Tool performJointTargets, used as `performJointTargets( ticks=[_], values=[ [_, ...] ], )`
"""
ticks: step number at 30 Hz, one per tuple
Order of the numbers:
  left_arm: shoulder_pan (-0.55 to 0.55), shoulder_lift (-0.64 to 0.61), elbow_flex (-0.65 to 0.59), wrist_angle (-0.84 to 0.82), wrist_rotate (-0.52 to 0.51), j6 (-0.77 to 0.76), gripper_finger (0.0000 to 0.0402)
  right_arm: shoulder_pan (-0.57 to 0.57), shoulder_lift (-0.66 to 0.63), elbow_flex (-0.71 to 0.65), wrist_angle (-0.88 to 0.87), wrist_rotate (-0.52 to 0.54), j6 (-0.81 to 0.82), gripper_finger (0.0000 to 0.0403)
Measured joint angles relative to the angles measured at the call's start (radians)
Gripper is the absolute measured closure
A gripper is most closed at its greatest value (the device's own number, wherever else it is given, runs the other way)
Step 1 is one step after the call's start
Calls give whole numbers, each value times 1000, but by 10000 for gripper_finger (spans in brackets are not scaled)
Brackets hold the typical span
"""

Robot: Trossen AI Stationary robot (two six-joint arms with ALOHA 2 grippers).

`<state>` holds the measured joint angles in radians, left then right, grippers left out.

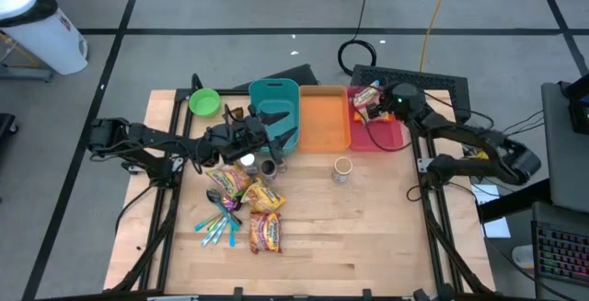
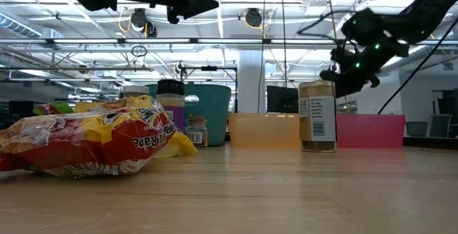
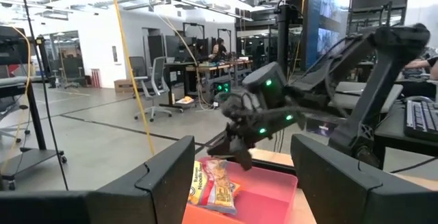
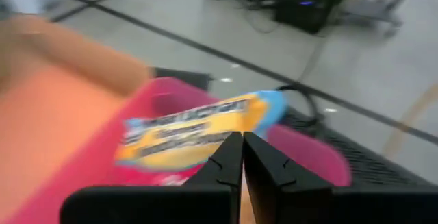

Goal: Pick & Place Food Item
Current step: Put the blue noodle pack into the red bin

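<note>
Pink bin (image 1: 391, 137) holds a snack packet (image 1: 365, 97); right claw (image 1: 385, 104) above it pressed together, empty; more packets (image 1: 247, 204) remain beside the teal bin (image 1: 276, 108).

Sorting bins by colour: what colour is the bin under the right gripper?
Pink bin, clearest in the high view.

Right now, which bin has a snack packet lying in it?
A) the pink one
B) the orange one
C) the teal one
A: the snack packet lies in the pink bin, under the right hand; the orange bin beside it looks bare.
</note>
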<state>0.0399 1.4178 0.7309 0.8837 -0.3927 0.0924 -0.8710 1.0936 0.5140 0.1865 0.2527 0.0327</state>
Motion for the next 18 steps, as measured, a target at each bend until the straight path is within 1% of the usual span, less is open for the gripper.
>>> performJointTargets(
  ticks=[3,5,8,10,13,18],
  values=[
    [0,0,0,-1,0,-1,151,21,-74,0,-119,-98,45,402],
    [0,0,0,-2,0,-10,151,33,-100,0,-216,-141,80,402],
    [0,0,0,-6,1,-24,151,44,-104,0,-341,-179,112,402],
    [0,0,0,-6,1,-24,151,49,-87,0,-386,-204,118,402],
    [0,0,0,-6,2,-24,151,49,-42,0,-392,-205,120,402],
    [0,0,0,-5,3,-19,151,49,72,0,-293,-207,119,402]
  ],
)
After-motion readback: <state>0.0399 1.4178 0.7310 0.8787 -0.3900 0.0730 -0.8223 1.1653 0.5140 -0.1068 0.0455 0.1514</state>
